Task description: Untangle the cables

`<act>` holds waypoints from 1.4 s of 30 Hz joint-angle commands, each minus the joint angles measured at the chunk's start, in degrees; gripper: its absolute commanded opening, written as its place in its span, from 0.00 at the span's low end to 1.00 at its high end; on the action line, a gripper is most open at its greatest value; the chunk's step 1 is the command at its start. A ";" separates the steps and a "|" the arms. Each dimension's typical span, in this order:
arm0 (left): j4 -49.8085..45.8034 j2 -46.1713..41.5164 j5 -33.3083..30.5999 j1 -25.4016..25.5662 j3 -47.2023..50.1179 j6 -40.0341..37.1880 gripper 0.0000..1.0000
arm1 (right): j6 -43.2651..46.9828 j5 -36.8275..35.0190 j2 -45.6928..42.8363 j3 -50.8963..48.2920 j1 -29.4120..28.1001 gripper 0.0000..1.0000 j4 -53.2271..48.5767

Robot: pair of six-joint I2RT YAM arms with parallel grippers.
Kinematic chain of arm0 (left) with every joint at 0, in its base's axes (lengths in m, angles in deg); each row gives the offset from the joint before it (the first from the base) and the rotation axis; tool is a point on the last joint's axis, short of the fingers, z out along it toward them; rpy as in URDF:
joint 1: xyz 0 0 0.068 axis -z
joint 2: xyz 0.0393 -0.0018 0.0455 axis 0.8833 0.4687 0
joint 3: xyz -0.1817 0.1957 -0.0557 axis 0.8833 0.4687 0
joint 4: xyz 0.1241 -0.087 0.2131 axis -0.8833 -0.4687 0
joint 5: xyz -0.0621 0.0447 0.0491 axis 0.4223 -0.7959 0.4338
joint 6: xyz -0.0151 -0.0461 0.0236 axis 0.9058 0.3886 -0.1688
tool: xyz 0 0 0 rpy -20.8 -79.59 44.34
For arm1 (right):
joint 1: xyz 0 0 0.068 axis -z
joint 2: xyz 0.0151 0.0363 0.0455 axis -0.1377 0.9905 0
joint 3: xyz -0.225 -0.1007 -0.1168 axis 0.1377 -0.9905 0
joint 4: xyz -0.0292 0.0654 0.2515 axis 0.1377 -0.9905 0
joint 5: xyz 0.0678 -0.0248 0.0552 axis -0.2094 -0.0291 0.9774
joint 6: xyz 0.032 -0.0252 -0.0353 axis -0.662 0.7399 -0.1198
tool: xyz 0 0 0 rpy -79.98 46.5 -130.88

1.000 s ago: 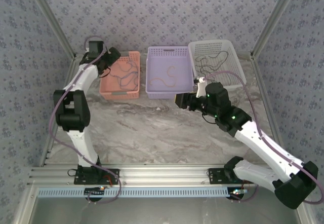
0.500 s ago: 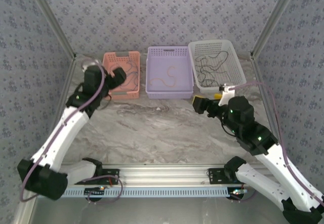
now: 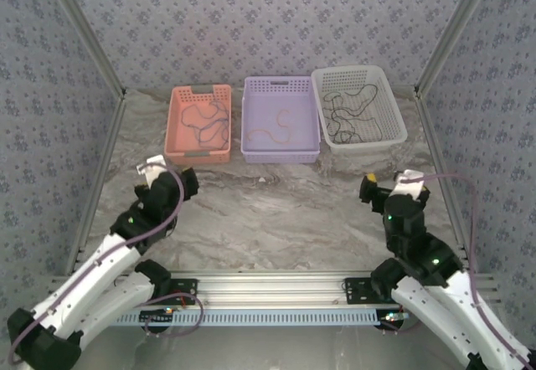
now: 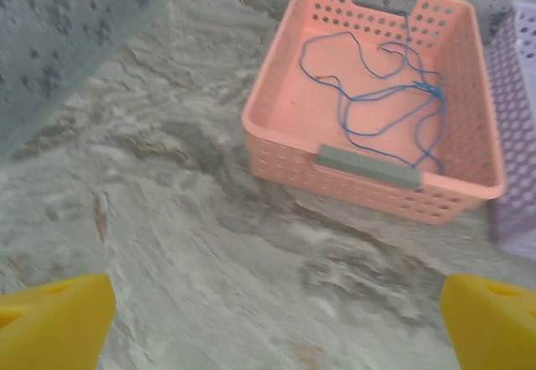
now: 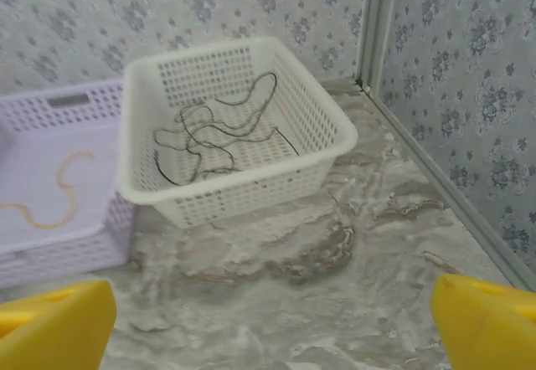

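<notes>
Marbled table (image 3: 276, 211) sits under both arms: left fingers (image 4: 50, 316) and right fingers (image 5: 50, 320) stand wide apart w/ nothing btwn them, hanging high over the middle of the table, well short of the baskets. Further out, the blue cable (image 4: 377, 96) lies alone in the pink basket (image 4: 285, 165), tan cable (image 5: 61, 182) in the purple basket (image 5: 75, 98), black cable (image 5: 197, 127) in the white basket (image 5: 243, 190), so sorting looks done, i.e. last step. Next move prob just parking; if any loops are knotted (can't tell), that needs a fresh reach into a basket.
</notes>
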 commanded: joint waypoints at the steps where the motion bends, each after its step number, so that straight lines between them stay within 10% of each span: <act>1: 19.26 -2.15 -3.65 -3.61 8.07 -12.29 0.99 | 17.77 -3.27 2.28 -13.24 2.28 0.98 24.66; 11: 41.75 21.37 11.18 -20.53 8.64 -25.16 0.99 | 10.03 21.63 33.64 -21.30 30.73 0.99 59.16; 23: 73.62 34.42 20.68 -26.07 16.95 -31.73 0.99 | 15.50 36.61 66.98 -16.51 35.42 0.99 90.15; 27: 97.72 52.60 24.25 -31.33 18.71 -29.39 0.99 | 16.96 35.17 66.19 -10.66 33.83 0.99 78.06; 29: 76.40 44.34 25.92 -32.79 14.80 -25.93 0.99 | 15.85 36.03 66.25 -9.63 34.95 0.99 76.09; 42: 72.75 47.75 29.14 -33.68 9.85 -26.84 0.99 | 15.24 35.29 66.07 -9.20 35.18 0.99 74.82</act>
